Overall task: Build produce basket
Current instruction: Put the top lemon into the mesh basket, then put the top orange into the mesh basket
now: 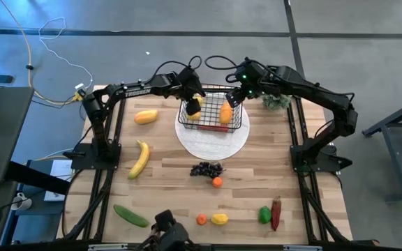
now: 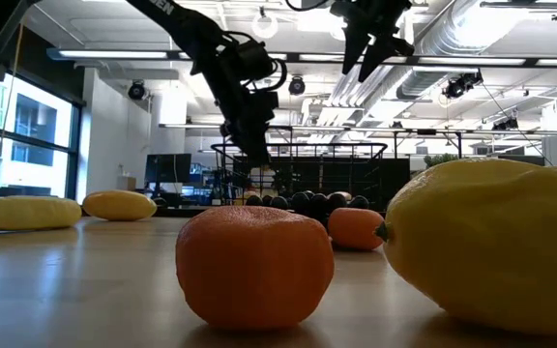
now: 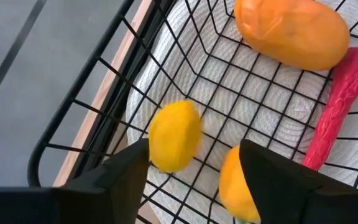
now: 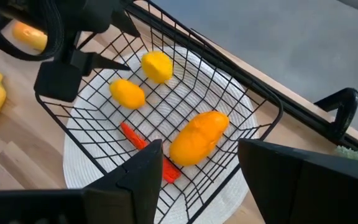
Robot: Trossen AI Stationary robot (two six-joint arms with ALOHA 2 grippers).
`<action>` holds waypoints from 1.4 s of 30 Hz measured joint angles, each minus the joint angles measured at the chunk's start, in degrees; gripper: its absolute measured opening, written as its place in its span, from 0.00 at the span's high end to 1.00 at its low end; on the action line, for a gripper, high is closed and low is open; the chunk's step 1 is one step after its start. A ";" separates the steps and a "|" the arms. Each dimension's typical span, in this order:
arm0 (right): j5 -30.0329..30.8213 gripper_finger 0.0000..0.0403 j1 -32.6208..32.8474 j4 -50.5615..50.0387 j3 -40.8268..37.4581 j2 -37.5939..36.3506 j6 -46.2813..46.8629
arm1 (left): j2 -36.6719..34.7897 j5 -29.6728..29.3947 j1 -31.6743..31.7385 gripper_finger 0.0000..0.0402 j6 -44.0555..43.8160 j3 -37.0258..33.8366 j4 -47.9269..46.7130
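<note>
Your wooden bench (image 1: 166, 171) carries: white plate (image 1: 211, 143) far centre, mango (image 1: 146, 117) and banana (image 1: 139, 159) left, grapes (image 1: 206, 169) centre, cucumber (image 1: 130, 215) near left, pepper (image 1: 264, 215) near right.

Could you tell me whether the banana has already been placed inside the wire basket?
No, in the high view the banana lies on the bare wooden table, well apart from the black wire basket.
</note>
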 joint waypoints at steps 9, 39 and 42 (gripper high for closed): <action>-4.42 0.53 0.16 -0.21 0.00 0.00 1.77 | -0.07 -3.15 0.00 0.37 0.08 5.50 -8.95; -7.58 0.49 18.88 -1.10 -0.11 0.76 0.28 | -26.38 -9.70 -15.19 0.37 -18.04 6.55 -42.04; -7.89 0.47 21.87 -0.98 -0.11 1.40 0.30 | -30.32 -9.74 -17.66 0.37 -21.27 3.41 -43.10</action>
